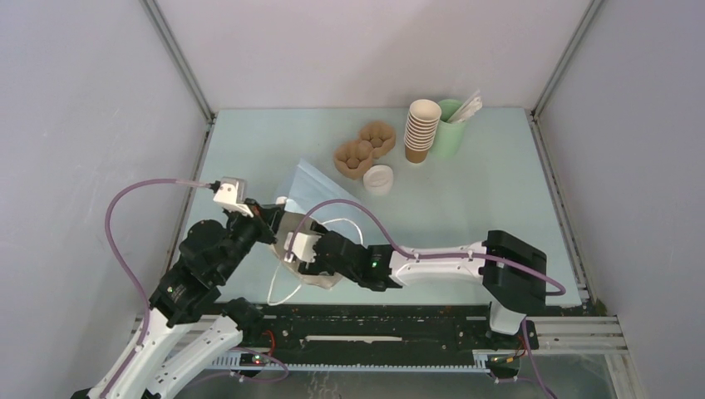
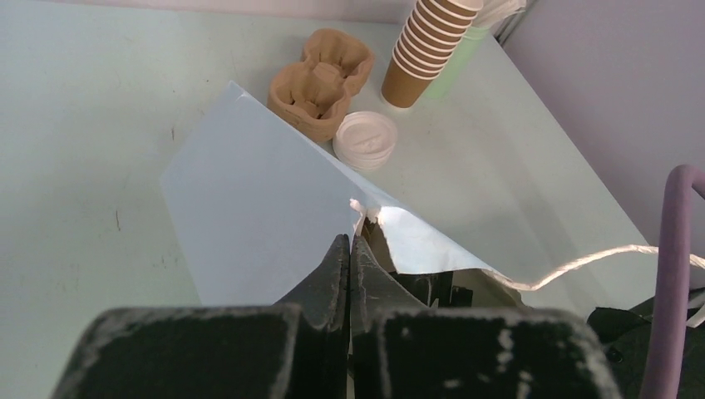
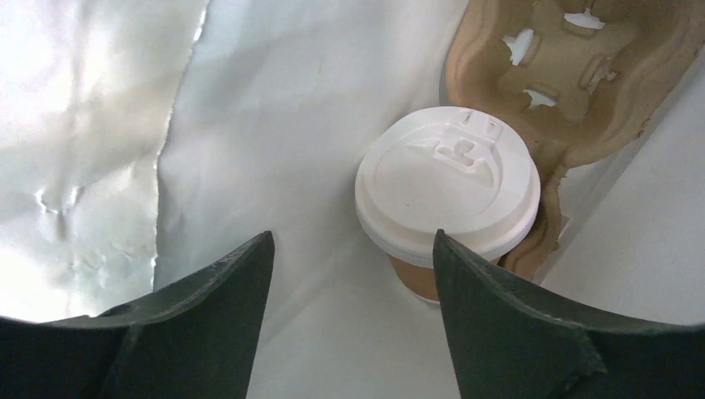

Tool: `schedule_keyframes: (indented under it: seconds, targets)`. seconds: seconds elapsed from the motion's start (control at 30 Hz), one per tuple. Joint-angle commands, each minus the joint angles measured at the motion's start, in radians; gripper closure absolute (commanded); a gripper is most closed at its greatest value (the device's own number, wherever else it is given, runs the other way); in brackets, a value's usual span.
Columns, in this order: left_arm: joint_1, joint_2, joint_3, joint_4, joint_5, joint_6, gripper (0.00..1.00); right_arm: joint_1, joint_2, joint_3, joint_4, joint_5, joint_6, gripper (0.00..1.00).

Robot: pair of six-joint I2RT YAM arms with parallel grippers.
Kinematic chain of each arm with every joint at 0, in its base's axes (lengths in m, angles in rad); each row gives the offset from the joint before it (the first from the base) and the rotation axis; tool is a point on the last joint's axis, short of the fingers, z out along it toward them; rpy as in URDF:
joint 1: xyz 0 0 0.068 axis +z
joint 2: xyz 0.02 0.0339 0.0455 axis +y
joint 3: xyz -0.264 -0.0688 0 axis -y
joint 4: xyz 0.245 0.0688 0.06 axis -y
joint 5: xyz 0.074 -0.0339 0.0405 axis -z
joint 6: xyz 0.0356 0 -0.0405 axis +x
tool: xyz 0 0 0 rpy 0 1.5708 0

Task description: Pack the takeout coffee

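Observation:
The takeout coffee (image 3: 446,179), a brown cup with a white lid, stands beside a cardboard carrier (image 3: 574,75) inside the pale blue paper bag (image 1: 320,187). It shows only in the right wrist view and is hidden in the top view. My right gripper (image 3: 351,241) is open and empty, reaching into the bag's mouth (image 1: 298,249), with the cup just beyond its right fingertip. My left gripper (image 2: 350,241) is shut on the bag's rim and holds the mouth up (image 1: 277,219). The bag also shows in the left wrist view (image 2: 249,199).
Behind the bag stand empty cardboard carriers (image 1: 363,150), a stack of white lids (image 1: 378,179), a tall stack of brown cups (image 1: 421,129) and a pale green cup of sticks (image 1: 451,126). The bag's white string handle (image 1: 341,224) loops behind the right arm.

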Motion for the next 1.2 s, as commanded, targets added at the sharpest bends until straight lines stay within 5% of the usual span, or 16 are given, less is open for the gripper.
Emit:
schedule_keyframes:
  seconds: [0.0, 0.1, 0.4, 1.17]
  targets:
    - [-0.001, 0.002, 0.065, 0.021, 0.021, -0.003, 1.00, -0.005, -0.046, -0.003, 0.022, -0.016, -0.025, 0.18]
    - [-0.002, 0.004, 0.064, 0.023, 0.059, -0.001, 1.00, -0.012, -0.033, 0.002, 0.040, -0.008, -0.045, 0.10]
    - [-0.001, 0.011, 0.056, 0.026, 0.072, -0.030, 1.00, -0.023, 0.034, 0.062, 0.082, 0.170, 0.002, 0.11]
    - [-0.007, 0.019, 0.062, 0.015, 0.054, -0.015, 1.00, -0.089, 0.144, 0.124, 0.018, 0.171, 0.086, 0.07]
